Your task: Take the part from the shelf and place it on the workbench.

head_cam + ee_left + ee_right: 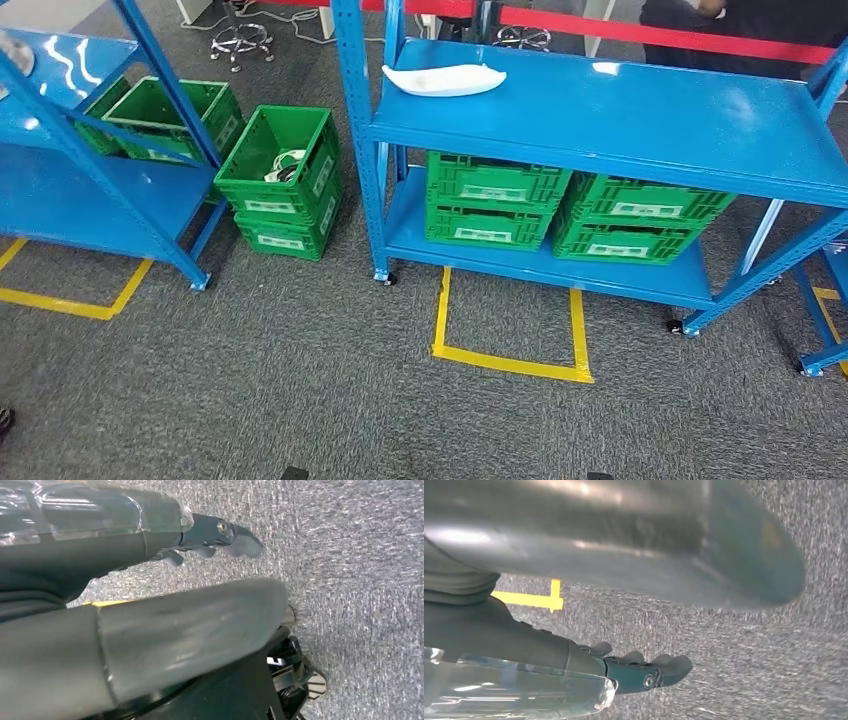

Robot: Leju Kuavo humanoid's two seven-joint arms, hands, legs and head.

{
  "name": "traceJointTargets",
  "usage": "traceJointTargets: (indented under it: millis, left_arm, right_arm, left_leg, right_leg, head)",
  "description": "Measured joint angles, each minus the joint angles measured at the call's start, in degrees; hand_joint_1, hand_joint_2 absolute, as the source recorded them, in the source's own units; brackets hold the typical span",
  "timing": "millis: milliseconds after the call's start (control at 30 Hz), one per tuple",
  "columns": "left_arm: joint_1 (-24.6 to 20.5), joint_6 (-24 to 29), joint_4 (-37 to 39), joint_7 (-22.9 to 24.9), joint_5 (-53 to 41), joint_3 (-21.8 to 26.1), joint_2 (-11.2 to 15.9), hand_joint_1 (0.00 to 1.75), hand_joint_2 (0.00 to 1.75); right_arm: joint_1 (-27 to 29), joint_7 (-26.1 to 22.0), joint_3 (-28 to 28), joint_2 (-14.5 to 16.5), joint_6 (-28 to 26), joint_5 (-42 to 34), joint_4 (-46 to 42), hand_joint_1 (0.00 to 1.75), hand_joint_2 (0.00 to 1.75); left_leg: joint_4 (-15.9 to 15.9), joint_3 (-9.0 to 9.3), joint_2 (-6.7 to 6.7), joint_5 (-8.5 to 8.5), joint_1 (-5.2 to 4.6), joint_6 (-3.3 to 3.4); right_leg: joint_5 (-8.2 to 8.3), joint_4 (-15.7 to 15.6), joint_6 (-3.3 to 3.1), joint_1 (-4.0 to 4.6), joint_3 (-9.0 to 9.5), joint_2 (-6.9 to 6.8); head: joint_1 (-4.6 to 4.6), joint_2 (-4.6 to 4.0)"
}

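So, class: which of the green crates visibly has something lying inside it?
The upper green crate stacked on the floor between the blue shelves: white items lie inside. The others show no visible contents.

White curved part point(444, 80) flat on blue shelf point(640, 115) top

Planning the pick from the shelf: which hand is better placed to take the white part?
Left, tentatively. The white part lies at the left end of the blue shelf's top level, about at the centre in the head view. Both the left hand and right hand hang empty over carpet.
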Motion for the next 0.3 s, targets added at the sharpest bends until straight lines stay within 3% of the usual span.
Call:
traceJointTargets:
  millis: [33, 100, 167, 233, 300]
  left_arm:
    - [-0.04, 0.0, 0.0, -0.04, 0.01, 0.0, 0.0, 0.0, 0.0]
    - [-0.13, 0.0, -0.01, -0.13, 0.03, 0.0, 0.0, 0.0, 0.0]
    - [-0.09, 0.01, -0.01, -0.04, 0.03, 0.0, 0.02, 0.0, 0.0]
    - [0.09, 0.15, 0.0, 0.35, 0.04, -0.01, 0.04, 0.0, 0.0]
    - [0.23, 0.41, 0.01, 0.75, 0.06, -0.01, 0.04, 0.0, 0.0]
  right_arm:
    - [0.09, 0.01, 0.03, 0.02, -0.09, -0.07, 0.18, 0.0, 0.0]
    - [0.05, 0.01, 0.2, 0.05, -0.34, -0.12, 0.45, 0.0, 0.87]
    - [-0.33, 0.15, 0.37, 0.08, -0.55, -0.21, 0.59, 0.0, 1.75]
    - [-0.55, 0.51, 0.43, 0.09, -0.61, -0.4, 0.74, 0.0, 1.75]
    - [-0.49, 0.87, 0.45, 0.13, -0.61, -0.6, 0.86, 0.0, 1.75]
  left_leg:
    - [-0.1, 0.31, -0.27, -0.28, 0.11, -0.34]
    - [1.81, -0.23, -3.57, -1.89, 0.39, -0.79]
    - [8.48, -3.69, -7.05, -5.12, 0.48, -0.83]
    - [15.68, -8.18, -7.19, -7.14, 0.35, -0.69]
    - [17.32, -10.03, -6.84, -6.04, 0.24, -0.51]
  right_leg:
    - [-0.04, -0.14, -0.38, -0.06, 0.15, 0.39]
    - [-0.01, -0.55, -1.18, -0.28, 0.57, 1.17]
    - [-0.09, -0.74, -1.86, -0.3, 0.8, 2.01]
    - [-0.35, -0.71, -2.27, 0.0, 1.01, 2.99]
    - [-0.61, -0.68, -2.4, 0.23, 1.37, 3.63]
  head:
    - [-0.16, 0.0]
    - [-0.69, 0.0]
    - [-1.76, 0.0]
    - [-2.73, 0.0]
    - [-3.19, 0.0]
